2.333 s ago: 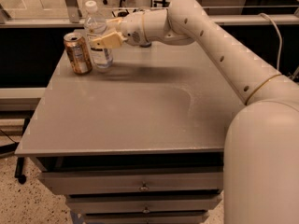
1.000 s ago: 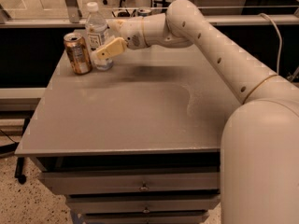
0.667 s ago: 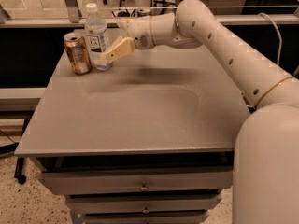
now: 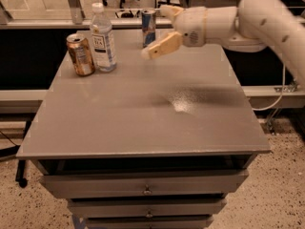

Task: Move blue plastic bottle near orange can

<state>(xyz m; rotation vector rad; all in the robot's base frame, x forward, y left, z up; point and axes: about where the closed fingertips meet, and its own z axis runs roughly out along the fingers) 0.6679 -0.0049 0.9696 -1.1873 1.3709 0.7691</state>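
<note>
Far left rear of desk (image 4: 143, 123): orange can (image 4: 81, 55), short copper metal cylinder with a shiny top, upright. Just beside it on the right, blue plastic bottle (image 4: 103, 38): clear bluish plastic, white screw cap, white-and-dark label, upright, taller than the can; cannot tell if the two touch.

Further right at the rear edge: slim blue-and-silver can (image 4: 148, 26), upright.

Right: claw (image 4: 154, 31) hangs above the desk in front of the slim can, tan fingers (image 4: 161, 45) spread, holding nothing. Smooth white arm (image 4: 267, 18) runs off to the right.

Desk top is flat matte grey with one glare patch; drawers below.

Change: the claw was against the bottle, now well apart. Bottle and orange can unmoved.
</note>
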